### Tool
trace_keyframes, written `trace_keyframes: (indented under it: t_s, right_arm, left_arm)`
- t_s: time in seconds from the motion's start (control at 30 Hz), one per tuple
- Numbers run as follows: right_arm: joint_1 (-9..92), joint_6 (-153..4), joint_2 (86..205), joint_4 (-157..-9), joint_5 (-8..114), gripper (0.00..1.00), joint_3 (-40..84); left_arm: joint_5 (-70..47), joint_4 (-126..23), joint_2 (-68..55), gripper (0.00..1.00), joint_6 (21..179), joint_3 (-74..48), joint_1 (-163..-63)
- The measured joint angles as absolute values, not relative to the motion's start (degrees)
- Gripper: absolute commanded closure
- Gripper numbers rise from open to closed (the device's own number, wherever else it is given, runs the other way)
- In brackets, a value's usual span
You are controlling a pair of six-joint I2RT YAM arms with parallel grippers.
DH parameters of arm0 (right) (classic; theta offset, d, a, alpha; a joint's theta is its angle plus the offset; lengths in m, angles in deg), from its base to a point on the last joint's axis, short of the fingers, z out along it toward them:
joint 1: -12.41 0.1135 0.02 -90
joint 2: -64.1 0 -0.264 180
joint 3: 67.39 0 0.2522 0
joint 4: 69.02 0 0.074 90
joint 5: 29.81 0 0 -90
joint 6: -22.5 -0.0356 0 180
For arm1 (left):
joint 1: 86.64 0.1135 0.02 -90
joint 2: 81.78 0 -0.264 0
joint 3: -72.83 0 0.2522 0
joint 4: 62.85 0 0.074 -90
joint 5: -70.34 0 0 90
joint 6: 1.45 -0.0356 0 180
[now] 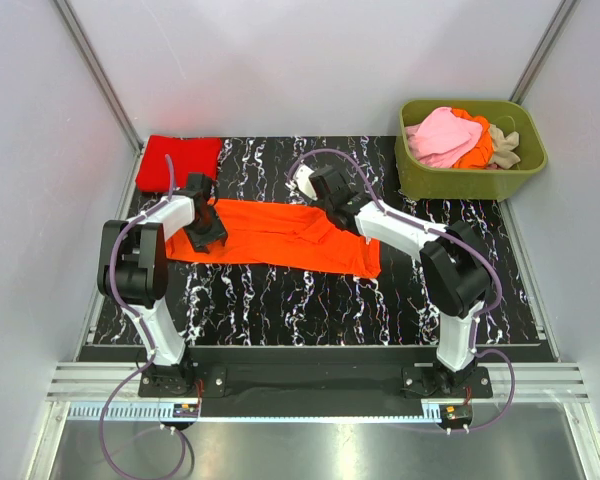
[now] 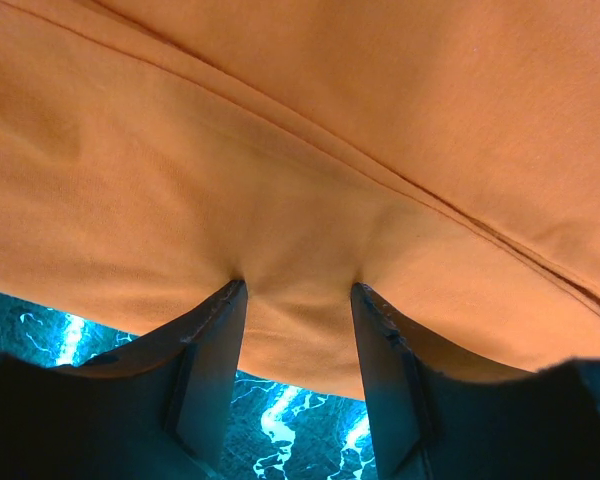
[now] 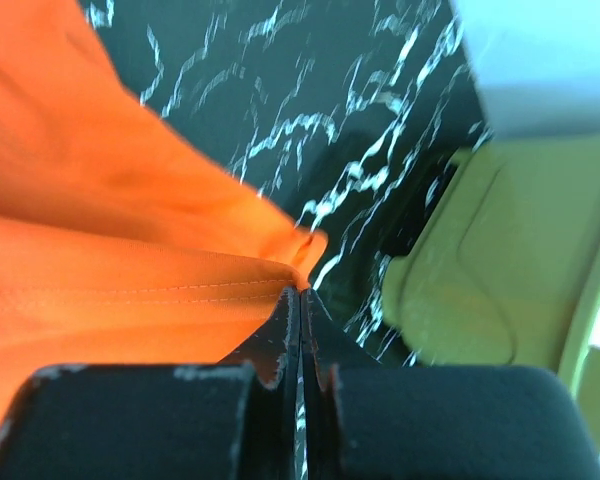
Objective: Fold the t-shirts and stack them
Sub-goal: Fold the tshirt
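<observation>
- Cloth of the orange t-shirt (image 1: 280,238) lies spread flat on the black marbled table (image 1: 280,300), reaching from one pincer to the other.
- Left pincer (image 2: 298,290) sits on the shirt's left end. Its fingers (image 2: 215,330) stand apart with their tips pushed into the orange cloth, which bulges a little between them. It presses rather than pinches.
- Right pincer (image 3: 300,292) is at the shirt's far edge, its jaws closed tight on a small fold of that edge. The cloth fans out from the tips, with bare table just beyond them.
- Red t-shirt (image 1: 180,160) lies folded just beyond the left pincer, at the table's far left corner.
- Olive-green tub (image 1: 460,185) stands well off to the right of the right pincer. It holds a heap of shirts (image 1: 445,135) in pink, orange and beige.
</observation>
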State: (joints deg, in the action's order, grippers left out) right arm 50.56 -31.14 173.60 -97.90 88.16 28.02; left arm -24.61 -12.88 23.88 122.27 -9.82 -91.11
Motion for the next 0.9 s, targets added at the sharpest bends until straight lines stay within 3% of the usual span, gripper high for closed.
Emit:
trace_keyframes:
  t_s: [0.57,0.9]
  right_arm:
    - [52.6,-12.1,177.1,-71.2,87.1,1.00,20.0]
    - [52.6,-5.9,178.6,-63.9,86.5,0.96,19.4]
  left_arm:
    - [-24.8,-12.9,24.1,0.47,122.7,-9.8,-91.1]
    - [-25.0,-12.9,24.1,0.47,122.9,-9.8,-91.4]
